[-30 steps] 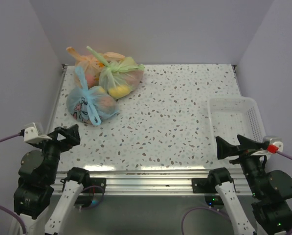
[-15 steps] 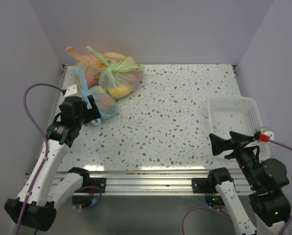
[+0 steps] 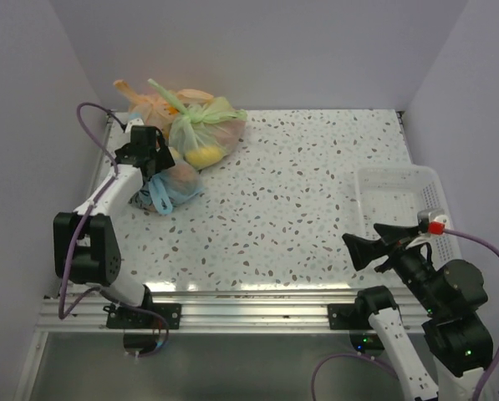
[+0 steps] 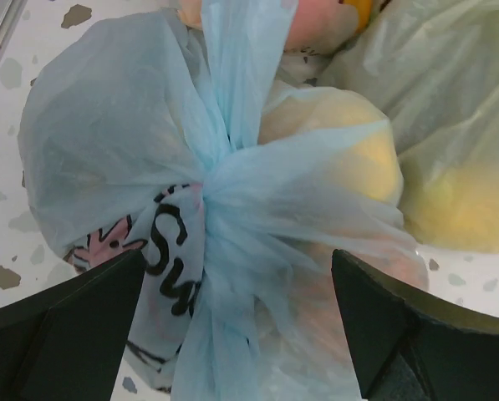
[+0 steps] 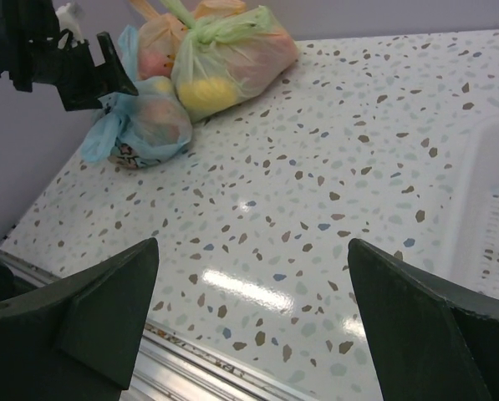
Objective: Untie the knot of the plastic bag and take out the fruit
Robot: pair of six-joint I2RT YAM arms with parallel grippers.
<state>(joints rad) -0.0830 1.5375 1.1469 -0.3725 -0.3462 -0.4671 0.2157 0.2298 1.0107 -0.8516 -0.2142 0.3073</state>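
Two spread, empty grippers: our left gripper (image 4: 236, 255) hovers over the knot (image 4: 211, 180) of the plastic bag (image 4: 90, 142), our right gripper (image 5: 251, 242) well apart.

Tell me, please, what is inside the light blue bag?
Through the thin plastic bag, a yellow fruit and an orange-pink shape show. The knot is tied, and crumpled plastic hides the rest.

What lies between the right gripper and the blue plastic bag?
Only bare table separates right gripper from plastic bag, per right wrist view.
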